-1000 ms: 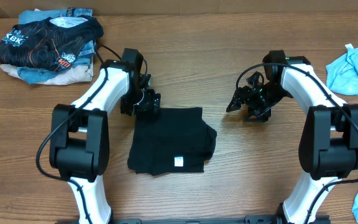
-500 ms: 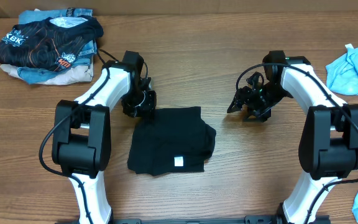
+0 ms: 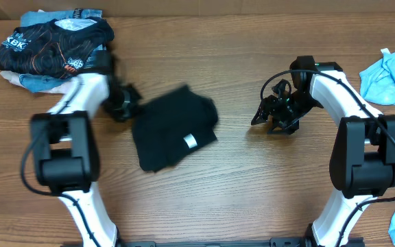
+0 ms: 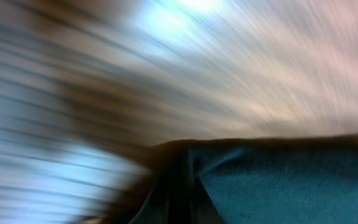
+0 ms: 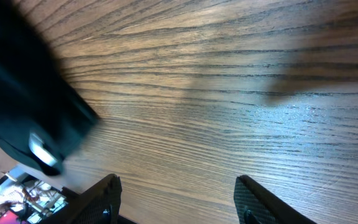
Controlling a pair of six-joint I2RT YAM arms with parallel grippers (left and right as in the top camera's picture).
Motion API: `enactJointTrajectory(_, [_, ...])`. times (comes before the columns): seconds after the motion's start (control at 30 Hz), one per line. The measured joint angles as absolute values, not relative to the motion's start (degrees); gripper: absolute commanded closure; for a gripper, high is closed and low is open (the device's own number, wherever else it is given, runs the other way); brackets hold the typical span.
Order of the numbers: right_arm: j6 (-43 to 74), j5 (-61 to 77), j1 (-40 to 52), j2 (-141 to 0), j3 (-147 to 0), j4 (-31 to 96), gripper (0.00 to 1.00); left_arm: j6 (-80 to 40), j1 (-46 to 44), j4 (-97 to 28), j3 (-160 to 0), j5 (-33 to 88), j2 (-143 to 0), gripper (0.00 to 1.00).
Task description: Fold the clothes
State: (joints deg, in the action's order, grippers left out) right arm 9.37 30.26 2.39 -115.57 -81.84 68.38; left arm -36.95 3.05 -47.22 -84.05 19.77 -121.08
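At the tabletop's left, my left claw point(image 3: 125, 106) clamps the T-shirt point(image 3: 173, 127), which stretches rightward toward my open, empty right claw point(image 3: 269, 116).

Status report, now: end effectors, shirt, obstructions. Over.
Left end effector shut on plain black soft-fabric T-shirt, at its left edge. Right end effector open, empty, over bare wood. Shirt folded, white tag up. Printed clothes pile close behind left arm.
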Motion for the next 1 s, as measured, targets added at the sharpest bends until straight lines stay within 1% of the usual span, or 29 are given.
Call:
enactJointTrajectory(0.17, [9.4,30.2,2.4,-115.6,-81.9,68.6,0.38,-45.5,14.3,-48.0,-84.1,19.8,-121.1,0.96])
enactJointTrajectory(0.3, [9.3,30.2,2.4,-115.6,-81.8,69.0,0.38,-49.5,20.8,-47.0,-84.0,21.7,-121.1,0.95])
enactJointTrajectory(0.43, [9.4,30.2,2.4,-115.6,-81.9,68.9,0.37,-49.3,23.4,-44.5,-84.0,25.7,-121.2,0.81])
enactJointTrajectory(0.5, [9.4,30.2,2.4,-115.6,-81.9,68.8,0.37,-48.9,23.3,-44.9,-84.0,27.5,-121.2,0.77])
enactJointTrajectory(0.57, [9.4,30.3,2.4,-115.6,-81.8,68.8,0.37,-47.9,22.6,-46.7,-84.1,28.8,-121.2,0.77])
enactJointTrajectory(0.63, [9.4,30.3,2.4,-115.6,-81.8,68.8,0.37,-47.4,21.6,-49.0,-84.0,29.6,-121.2,0.79])
enactJointTrajectory(0.8, [9.4,30.3,2.4,-115.6,-81.8,68.8,0.38,-47.5,17.6,-54.8,-84.0,31.6,-121.2,0.87])
enactJointTrajectory(0.87, [9.4,30.3,2.4,-115.6,-81.8,68.6,0.38,-47.5,15.5,-55.0,-84.0,32.8,-121.2,0.86])
enactJointTrajectory(1.0, [9.4,31.3,2.4,-115.6,-81.8,68.3,0.37,-47.9,9.2,-51.8,-84.0,34.6,-121.2,0.79])
